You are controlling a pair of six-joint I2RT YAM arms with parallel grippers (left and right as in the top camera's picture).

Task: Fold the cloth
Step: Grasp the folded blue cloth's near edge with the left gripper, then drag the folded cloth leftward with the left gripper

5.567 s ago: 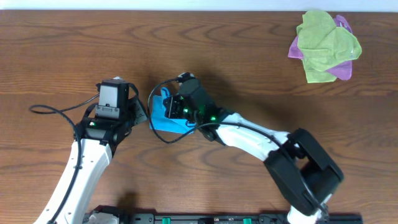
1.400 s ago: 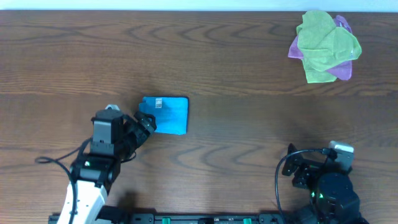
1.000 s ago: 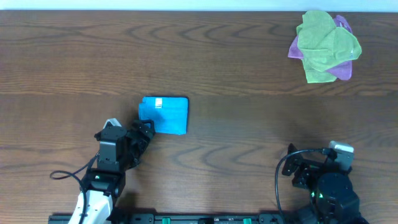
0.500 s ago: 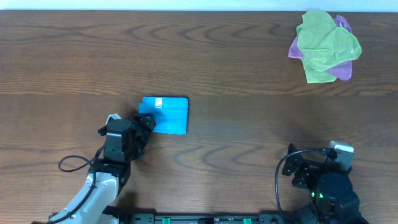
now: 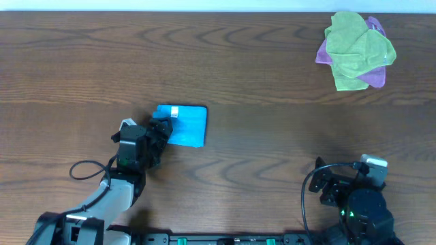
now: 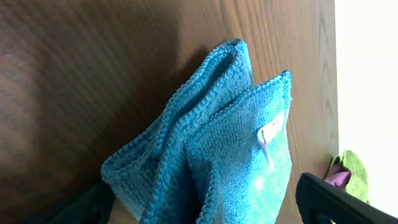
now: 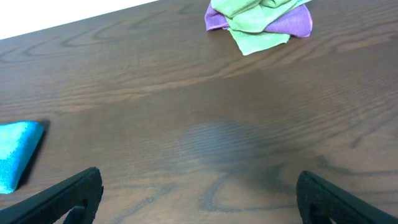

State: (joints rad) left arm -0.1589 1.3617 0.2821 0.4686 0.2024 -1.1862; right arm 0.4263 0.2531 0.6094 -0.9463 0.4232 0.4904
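The sky-blue cloth (image 5: 185, 125) lies folded into a small rectangle on the wooden table (image 5: 259, 75), its white tag (image 5: 175, 112) on top near the far left corner. In the left wrist view the cloth (image 6: 236, 155) shows stacked layers and the tag (image 6: 268, 133). My left gripper (image 5: 161, 131) sits at the cloth's near-left corner. It is open (image 6: 205, 202), its jaws spread wide to either side of that corner, not closed on it. My right gripper (image 5: 332, 185) is pulled back at the front right, open (image 7: 199, 194) over bare wood. Its view catches the cloth (image 7: 15, 155) far left.
A lime-green cloth (image 5: 354, 46) lies crumpled over a purple-pink one (image 5: 373, 76) at the far right corner; both also show in the right wrist view, green cloth (image 7: 255, 18) on purple cloth (image 7: 292, 23). A black cable (image 5: 85, 169) loops by the left arm.
My left gripper has moved down to the cloth's near-left corner. The right arm has pulled back from the cloth to the front right.
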